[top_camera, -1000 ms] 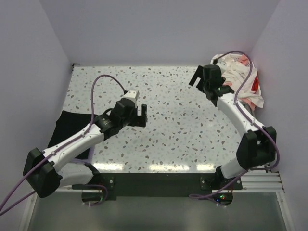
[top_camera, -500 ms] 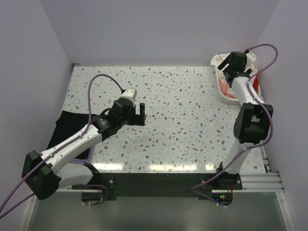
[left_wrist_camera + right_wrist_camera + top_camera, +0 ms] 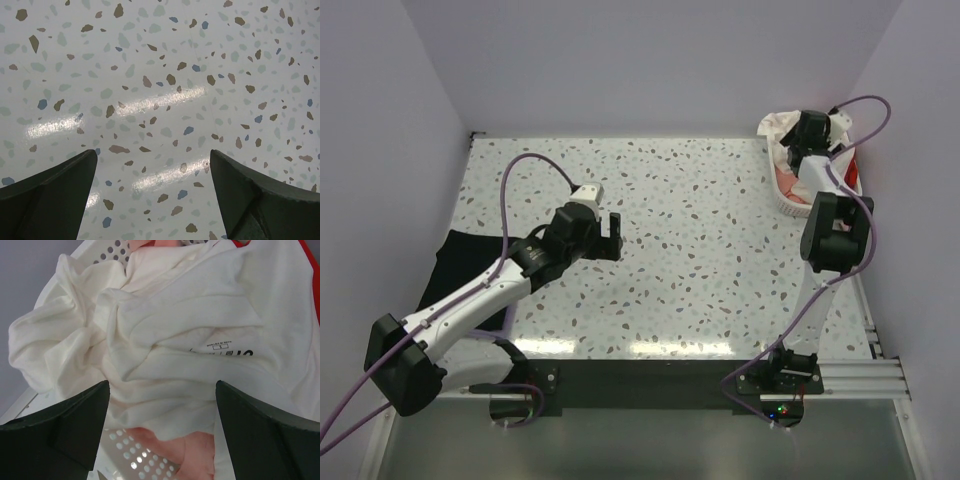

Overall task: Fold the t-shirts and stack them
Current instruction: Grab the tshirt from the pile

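A white perforated plastic basket (image 3: 125, 447) sits at the speckled tabletop's (image 3: 700, 240) far right corner. Pale lavender walls (image 3: 650, 60) enclose the scene.

Right arm (image 3: 832, 225) is the big mover: a second ago its gripper hangs over the table left of the basket (image 3: 787, 204), now the arm is swung round and folded up tall, with the right gripper (image 3: 161, 390) sitting just above the cream tee (image 3: 165, 340) in there. The tee isn't sprawled over the basket's near rim anymore, so the pink tee (image 3: 788, 182) shows inside. Left gripper (image 3: 612, 240) sits a touch farther from its base
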Robot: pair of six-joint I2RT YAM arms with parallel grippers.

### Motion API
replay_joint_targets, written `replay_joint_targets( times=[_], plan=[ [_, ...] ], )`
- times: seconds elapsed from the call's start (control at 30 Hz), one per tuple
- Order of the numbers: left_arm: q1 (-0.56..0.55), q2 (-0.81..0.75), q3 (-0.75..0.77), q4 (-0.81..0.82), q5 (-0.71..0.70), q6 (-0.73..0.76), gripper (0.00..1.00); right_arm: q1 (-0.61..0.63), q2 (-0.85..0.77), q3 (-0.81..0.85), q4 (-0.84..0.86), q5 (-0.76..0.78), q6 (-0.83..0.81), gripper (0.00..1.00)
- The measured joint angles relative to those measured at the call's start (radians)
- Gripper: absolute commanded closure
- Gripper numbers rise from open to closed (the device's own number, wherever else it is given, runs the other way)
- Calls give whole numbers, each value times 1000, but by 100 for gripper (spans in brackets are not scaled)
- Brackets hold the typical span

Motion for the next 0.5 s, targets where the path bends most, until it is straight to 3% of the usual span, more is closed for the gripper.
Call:
replay_joint_targets(
  times=[0.27,0.5],
  plan=[
    [8,7,9,-1,1,7,0,-23,95,67,32,25,-20,16],
    [27,31,10,-2,10,7,0,-29,107,69,62,47,-42,51]
  ],
)
